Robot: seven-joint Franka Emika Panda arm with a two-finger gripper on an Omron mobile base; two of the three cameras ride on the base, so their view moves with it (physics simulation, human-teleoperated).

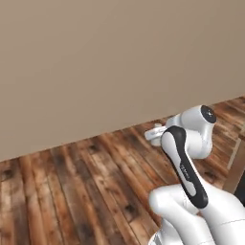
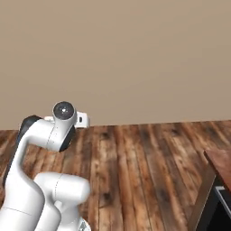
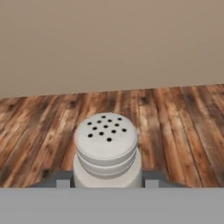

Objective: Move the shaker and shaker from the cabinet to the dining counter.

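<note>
Plain beige wall point(image 3: 109, 39) fills the background above a wooden plank floor point(image 3: 35, 127). At 6 o'clock in the hand view, the shaker point(image 3: 106, 151) sits upright, its perforated cap facing the camera, pinched between the jaws of the gripper point(image 3: 107, 180), whose dark fingertips point(image 3: 61, 180) press its sides at 8 and 4 o'clock

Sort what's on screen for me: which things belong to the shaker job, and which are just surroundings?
Job:
- shaker, perforated cap toward the hand camera, held in the pincer
- dining counter, just a reddish-brown corner at the right base view's edge

Surroundings:
- wooden plank floor
- plain beige wall
</note>
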